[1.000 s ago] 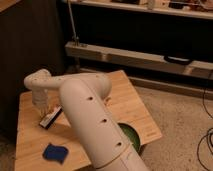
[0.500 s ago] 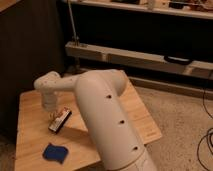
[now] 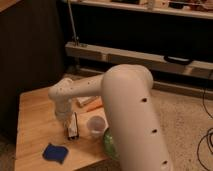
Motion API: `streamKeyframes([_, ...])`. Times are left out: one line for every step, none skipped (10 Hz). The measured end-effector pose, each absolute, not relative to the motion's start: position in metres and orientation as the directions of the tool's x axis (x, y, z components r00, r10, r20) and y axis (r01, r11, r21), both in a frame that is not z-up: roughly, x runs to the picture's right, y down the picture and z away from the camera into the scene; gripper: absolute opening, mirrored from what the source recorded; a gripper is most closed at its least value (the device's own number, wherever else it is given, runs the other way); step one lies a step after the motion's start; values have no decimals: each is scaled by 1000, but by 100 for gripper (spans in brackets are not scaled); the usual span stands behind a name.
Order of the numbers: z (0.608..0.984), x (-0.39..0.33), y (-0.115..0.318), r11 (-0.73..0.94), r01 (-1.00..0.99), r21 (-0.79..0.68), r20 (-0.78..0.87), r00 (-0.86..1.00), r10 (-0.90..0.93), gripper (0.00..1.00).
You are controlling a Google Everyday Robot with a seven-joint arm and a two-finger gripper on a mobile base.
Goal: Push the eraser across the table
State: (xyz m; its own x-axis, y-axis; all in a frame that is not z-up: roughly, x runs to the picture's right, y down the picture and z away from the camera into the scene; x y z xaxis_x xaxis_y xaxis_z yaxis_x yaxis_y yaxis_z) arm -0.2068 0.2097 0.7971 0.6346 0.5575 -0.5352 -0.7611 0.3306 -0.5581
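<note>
The eraser (image 3: 74,126), a narrow black bar with a white long side, lies on the light tan wooden table (image 3: 35,120), its long axis running near to far. My gripper (image 3: 65,121) hangs from the white arm's wrist (image 3: 62,95) and comes down right against the eraser's left side. A translucent cup (image 3: 96,125) stands just to the right of the eraser, a small gap between them.
A floppy blue pad (image 3: 55,152) lies near the table's front edge. A white tube with an orange piece (image 3: 90,103) lies behind the cup. A green object (image 3: 110,142) shows by my big white arm (image 3: 132,120), which hides the table's right side. Dark shelving stands behind.
My gripper has swept to the right across the table, and the eraser has slid right with it, turning to lie near-to-far and ending close to the cup.
</note>
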Motion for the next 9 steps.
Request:
streamKeyframes([783,-184,215,312,-789,-529,-553,599,579,0])
streamKeyframes([773,-171,214,294,-803,-519,-549,577,606,0])
streamKeyframes([763,-161,212,281,-809,-517,-535,561,632,0])
streamKeyframes([751,-154,208,274,-807,-524,-511,555,657,0])
streamKeyframes([739,-153,204,270,-802,-534,-485,551,679,0])
streamKeyframes([730,-155,199,271,-795,-543,-460,551,697,0])
streamKeyframes([726,-159,196,272,-791,-549,-446,552,704,0])
streamKeyframes([720,-171,186,273,-784,-557,-418,550,723,2])
streamKeyframes([719,-181,182,277,-779,-562,-404,551,730,4])
